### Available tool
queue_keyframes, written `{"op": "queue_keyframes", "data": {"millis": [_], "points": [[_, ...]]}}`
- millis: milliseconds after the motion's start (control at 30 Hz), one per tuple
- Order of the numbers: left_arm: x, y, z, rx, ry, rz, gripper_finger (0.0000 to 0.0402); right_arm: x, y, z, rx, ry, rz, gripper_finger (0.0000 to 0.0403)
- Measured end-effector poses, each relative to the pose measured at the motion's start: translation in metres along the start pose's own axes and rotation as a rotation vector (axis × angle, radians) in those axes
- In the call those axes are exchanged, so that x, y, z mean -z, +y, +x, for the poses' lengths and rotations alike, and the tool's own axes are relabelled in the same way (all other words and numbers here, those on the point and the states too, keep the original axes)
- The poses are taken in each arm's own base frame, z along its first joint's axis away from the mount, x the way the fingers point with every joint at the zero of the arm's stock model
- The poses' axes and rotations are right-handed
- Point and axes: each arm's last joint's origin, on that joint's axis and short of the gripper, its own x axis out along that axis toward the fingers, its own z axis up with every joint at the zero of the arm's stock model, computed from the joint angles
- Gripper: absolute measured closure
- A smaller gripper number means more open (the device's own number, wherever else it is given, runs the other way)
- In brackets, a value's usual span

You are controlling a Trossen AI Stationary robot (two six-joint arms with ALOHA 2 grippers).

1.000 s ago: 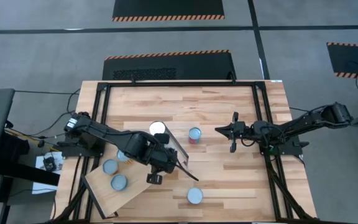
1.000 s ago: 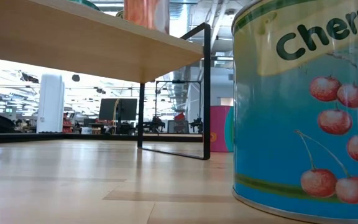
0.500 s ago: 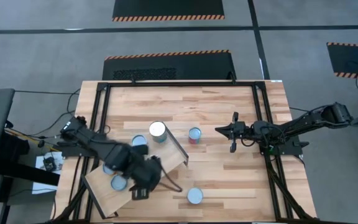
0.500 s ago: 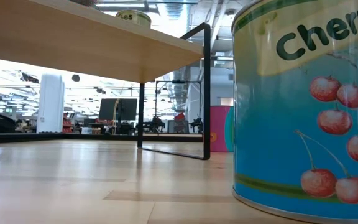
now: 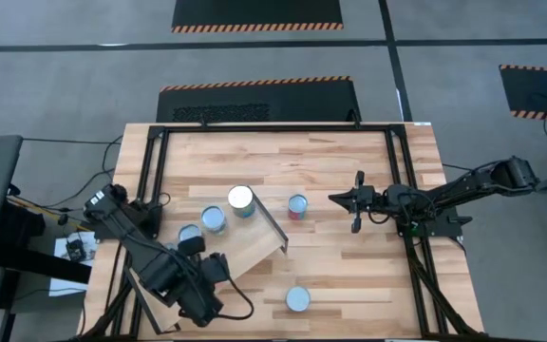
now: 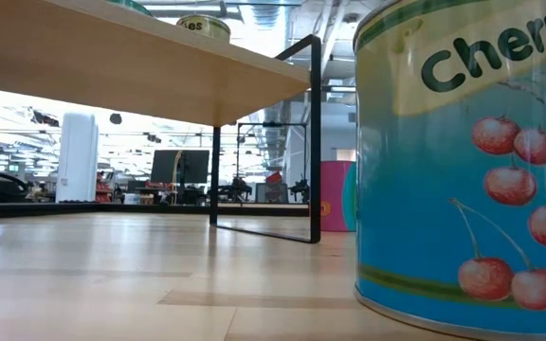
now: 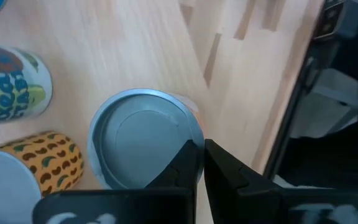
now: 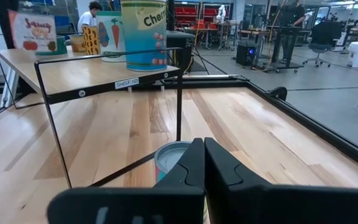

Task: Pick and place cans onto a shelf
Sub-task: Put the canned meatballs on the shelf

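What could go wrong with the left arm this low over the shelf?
1. The left end effector, fingers together, sits right at the rim of a can near the shelf edge; a nudge may push it off.
2. Two more cans, a yellow one and a green-labelled one, stand close beside it, so a sweep could topple them.
3. The right end effector waits mid-table near another can; the arms' paths could cross.

Two black jointed arms (cables trailing).
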Motion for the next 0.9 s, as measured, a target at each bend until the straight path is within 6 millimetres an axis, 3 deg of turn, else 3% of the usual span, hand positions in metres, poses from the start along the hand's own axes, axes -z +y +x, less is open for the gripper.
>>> {"op": "queue_keyframes", "data": {"millis": [200,900], "points": [[0.0031,0.0005,0.0109,-0.035,0.031,0.000,0.0400,-0.0006,0.0001,0.0003,0.000,-0.002,0.000,0.0388],[0.0048,-0.0007,0.0106,-0.052,0.001,0.045,0.0400,-0.0015,0.0002,0.0008,0.000,-0.005,-0.002,0.0390]]}}
